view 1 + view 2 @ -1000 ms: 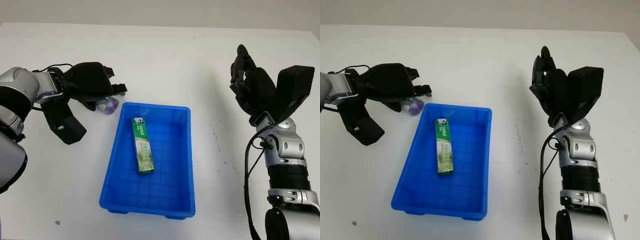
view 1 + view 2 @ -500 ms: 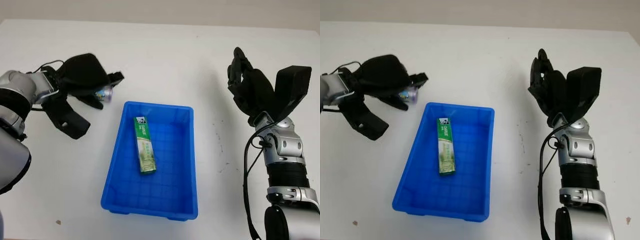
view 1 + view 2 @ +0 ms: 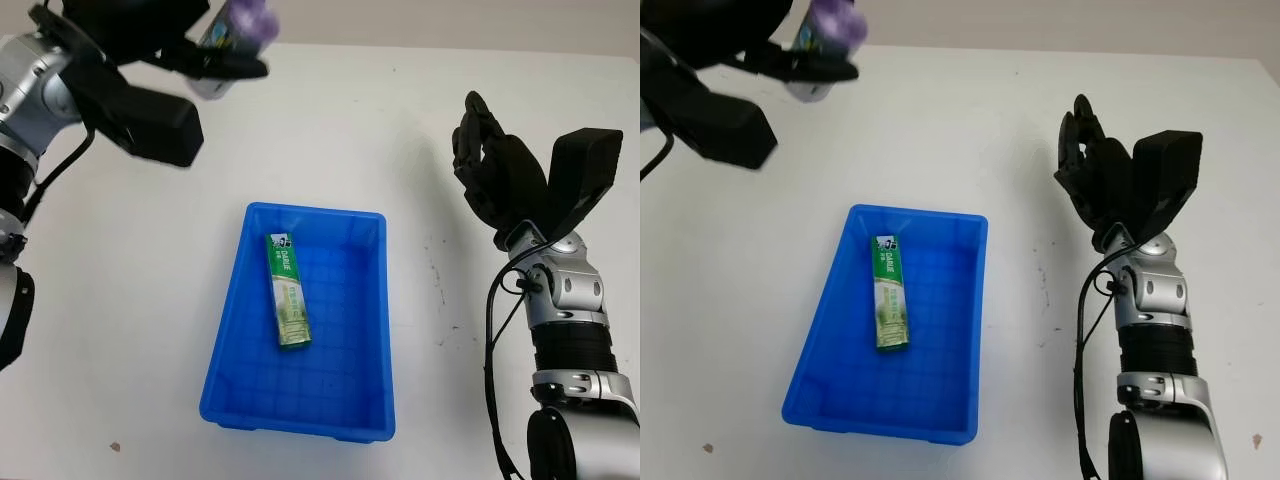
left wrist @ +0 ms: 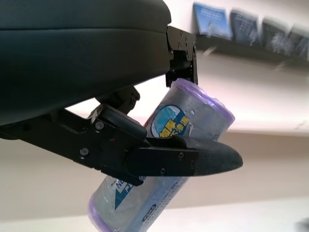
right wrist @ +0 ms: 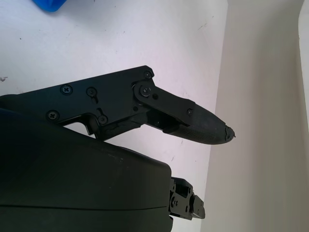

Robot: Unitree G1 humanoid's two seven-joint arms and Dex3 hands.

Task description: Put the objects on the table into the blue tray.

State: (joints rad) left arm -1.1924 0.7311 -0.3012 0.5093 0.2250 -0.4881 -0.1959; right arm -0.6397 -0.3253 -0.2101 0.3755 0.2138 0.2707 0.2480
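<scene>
We see the white surface (image 3: pixel 420 120) evenly and brightly lit, with soft faint shadows beside the blue tray (image 3: pixel 225 330) and no harsh glare. At the upper left of the frame the roll (image 3: pixel 235 25) in the left hand (image 3: pixel 150 30) is smeared by motion blur. In the left wrist view the fingers (image 4: pixel 193 162) are fairly sharp against a hazy, out-of-focus background, its shelf (image 4: pixel 251 46) blurred at the upper right.

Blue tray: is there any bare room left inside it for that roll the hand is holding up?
Yes. In the blue tray, the green box lies along the left side; the right half and near end are bare. The left hand holds the roll high, beyond the tray.
</scene>
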